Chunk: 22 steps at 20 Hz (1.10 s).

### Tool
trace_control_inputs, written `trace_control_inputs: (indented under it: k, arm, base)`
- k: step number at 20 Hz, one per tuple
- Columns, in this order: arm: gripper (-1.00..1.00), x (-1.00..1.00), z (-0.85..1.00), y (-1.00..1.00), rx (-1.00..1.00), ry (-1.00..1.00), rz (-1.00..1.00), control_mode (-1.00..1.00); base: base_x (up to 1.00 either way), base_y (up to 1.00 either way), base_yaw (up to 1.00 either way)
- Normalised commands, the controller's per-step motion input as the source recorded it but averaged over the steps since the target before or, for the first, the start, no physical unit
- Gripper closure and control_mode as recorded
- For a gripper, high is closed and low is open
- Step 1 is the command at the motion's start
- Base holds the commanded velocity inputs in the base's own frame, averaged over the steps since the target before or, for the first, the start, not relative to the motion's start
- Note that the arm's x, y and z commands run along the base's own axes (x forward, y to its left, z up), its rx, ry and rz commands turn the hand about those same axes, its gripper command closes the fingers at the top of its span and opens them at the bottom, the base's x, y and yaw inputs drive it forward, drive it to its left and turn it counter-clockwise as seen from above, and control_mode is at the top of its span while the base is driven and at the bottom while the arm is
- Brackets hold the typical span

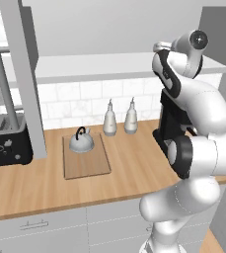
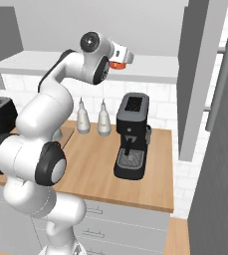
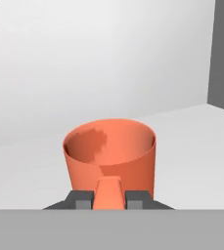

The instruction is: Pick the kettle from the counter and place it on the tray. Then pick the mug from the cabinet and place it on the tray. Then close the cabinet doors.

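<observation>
The gripper (image 3: 109,201) is up inside the cabinet (image 2: 155,67), and in the hand view its two dark fingertips (image 3: 82,200) sit on either side of the handle of the mug (image 3: 109,154), one on each flank, pinching it. The mug stands upright just ahead of the jaws, its open mouth showing a shadowed inner wall, its handle pointing straight back between the fingers. It rests on the pale shelf (image 3: 191,146), which spreads out flat beyond the jaws to a plain back wall and a darker side wall off to one side.

In the right base view the arm reaches up and forward, and a sliver of the orange-red mug (image 2: 117,64) shows right at the tip of the hand, at the front edge of the shelf. One cabinet door (image 2: 199,74) stands swung out well to the side of the jaws; its long silver bar handle shows near the edge of that view.

Far below the jaws lies the counter (image 1: 134,168). The kettle (image 1: 81,141) sits upright on the tray (image 1: 87,165), toward its back edge. Just beside the tray stand two pale bottles (image 1: 110,118). A black coffee machine (image 2: 132,137) stands on the counter roughly beneath the hand, and a dark toaster (image 1: 6,141) sits at the far end of the counter
</observation>
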Motion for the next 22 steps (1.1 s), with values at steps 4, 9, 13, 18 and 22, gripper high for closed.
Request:
trace_control_inputs:
  k: [4,9,13,18,22]
  arm:
    - [1.0,0.0,-0.04,0.0,0.0,0.0,-0.01,-1.0]
    - [1.0,-0.03,-0.07,0.0,0.0,0.0,0.0,-1.0]
    - [1.0,-0.14,-0.04,0.0,0.01,0.0,0.0,-1.0]
    - [1.0,-0.62,0.0,0.08,0.06,-0.03,-0.04,-1.0]
    - [1.0,-0.8,-0.01,0.39,0.0,0.0,-0.11,-1.0]
  base:
    - [0.0,0.0,0.0]
    - [0.0,0.0,0.0]
    - [0.0,0.0,0.0]
    - [0.0,0.0,0.0]
    - [0.0,0.0,0.0]
